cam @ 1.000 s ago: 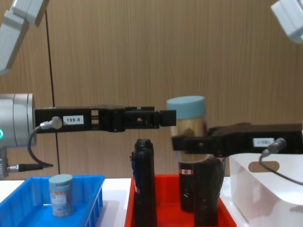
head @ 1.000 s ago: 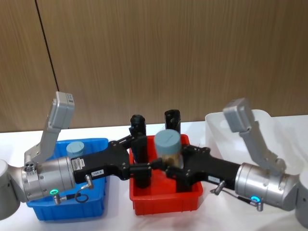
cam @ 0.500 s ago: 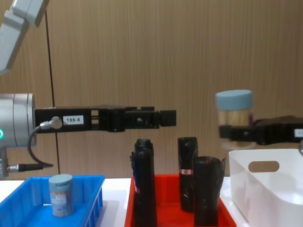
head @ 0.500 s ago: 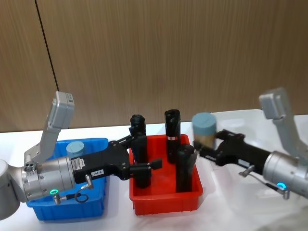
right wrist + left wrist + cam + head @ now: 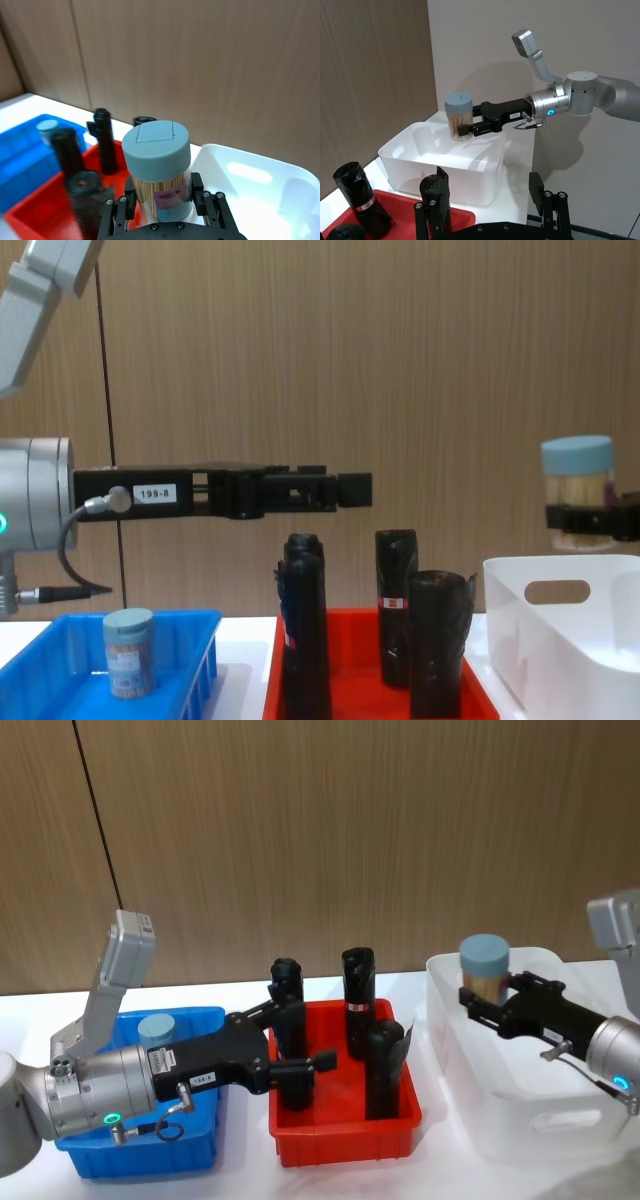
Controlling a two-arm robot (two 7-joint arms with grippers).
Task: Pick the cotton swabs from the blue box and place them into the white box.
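Cotton swabs tub [image 5: 484, 970]: likely light, rigid, slippery. Right gripper [image 5: 487, 994] clamps its body under the lid, above the white box [image 5: 520, 1118], 3 o'clock of the red crate [image 5: 345, 1135]. Left gripper [image 5: 300, 1038] idles with fingers spread over that crate.

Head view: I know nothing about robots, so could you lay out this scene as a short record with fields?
Right gripper: shut on a cotton swab tub, held upright above the white box
Left gripper: open, holding nothing, stretched out above the red crate
Blue box: a second swab tub stands inside
Red crate contents: black rolls, upright
Task stage: held tub not yet lowered into the white box
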